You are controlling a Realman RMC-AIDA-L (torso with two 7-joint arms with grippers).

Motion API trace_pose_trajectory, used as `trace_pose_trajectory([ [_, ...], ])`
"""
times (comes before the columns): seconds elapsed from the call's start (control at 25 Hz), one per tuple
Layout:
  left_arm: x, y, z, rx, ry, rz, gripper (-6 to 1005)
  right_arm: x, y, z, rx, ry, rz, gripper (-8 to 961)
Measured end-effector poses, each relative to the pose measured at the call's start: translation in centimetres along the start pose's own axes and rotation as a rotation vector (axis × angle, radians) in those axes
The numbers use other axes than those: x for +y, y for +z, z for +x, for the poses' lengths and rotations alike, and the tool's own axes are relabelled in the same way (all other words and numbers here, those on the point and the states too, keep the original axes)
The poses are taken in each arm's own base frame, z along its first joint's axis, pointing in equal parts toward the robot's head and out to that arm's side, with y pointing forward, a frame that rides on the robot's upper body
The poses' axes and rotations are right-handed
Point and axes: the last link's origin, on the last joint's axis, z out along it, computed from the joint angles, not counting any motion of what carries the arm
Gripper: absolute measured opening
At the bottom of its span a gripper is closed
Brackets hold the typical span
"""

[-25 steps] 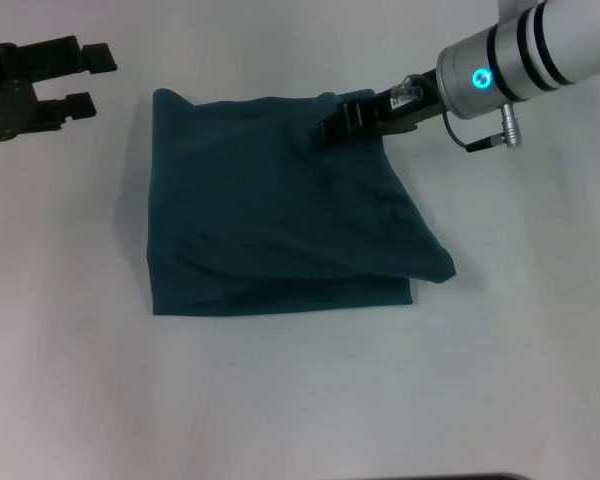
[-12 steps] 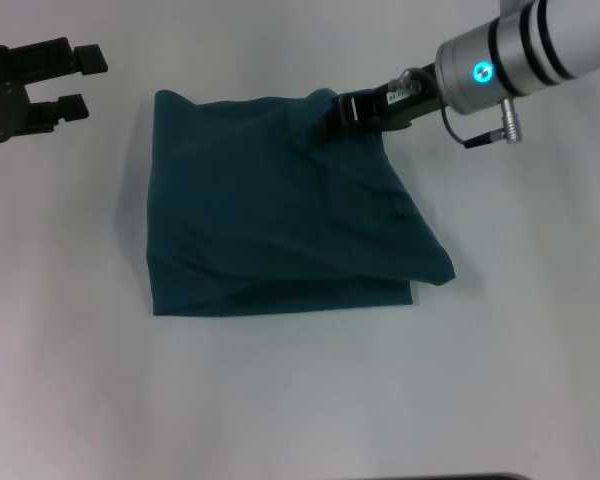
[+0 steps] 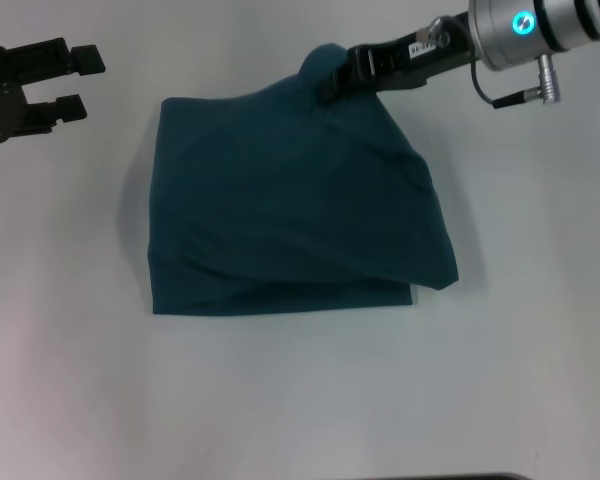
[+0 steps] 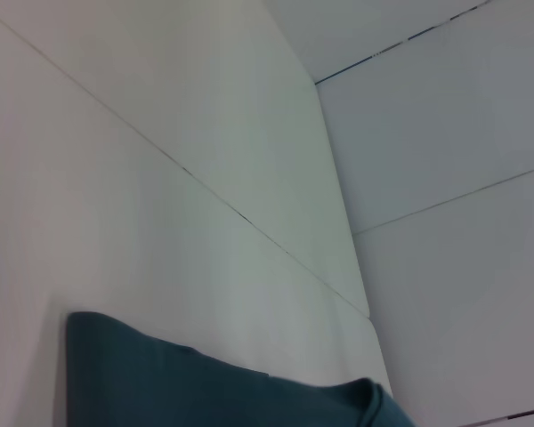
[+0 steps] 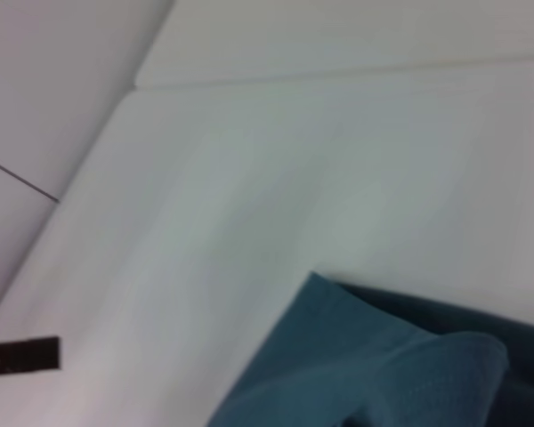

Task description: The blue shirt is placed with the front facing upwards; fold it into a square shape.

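Here my right jaws [image 3: 332,80] are pinched on the far right corner of the blue shirt [image 3: 290,225], lifting that corner into a small peak. The shirt lies folded in a rough square on the white counter [image 3: 280,400]. My left jaws [image 3: 75,80] hang spread and empty, off to the shirt's far left.

Bare table [image 3: 300,400] surrounds blue shirt [image 3: 290,230]; left tool [image 3: 65,75] clear.

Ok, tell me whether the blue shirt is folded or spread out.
Folded, not finished. The blue shirt lies as a rough layered rectangle, and the right gripper pinches its far right corner, lifted off the table.
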Motion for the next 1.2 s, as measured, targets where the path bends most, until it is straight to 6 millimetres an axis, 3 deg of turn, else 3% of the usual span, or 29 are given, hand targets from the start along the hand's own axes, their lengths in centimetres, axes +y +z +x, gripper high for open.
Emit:
trace_pose_trajectory([
  [0.36, -0.2, -0.1, -0.2, 0.000, -0.006, 0.002, 847, -0.3, -0.1, -1.0, -0.066, -0.024, 0.026, 100],
  [0.68, -0.3, -0.2, -0.3, 0.000, -0.010, 0.003, 847, -1.1, 1.1, -0.2, -0.040, 0.010, 0.028, 106],
  [1.2, -0.2, 0.0, -0.2, 0.002, -0.006, 0.004, 847, -2.3, 0.6, 0.9, -0.036, 0.066, 0.033, 117],
])
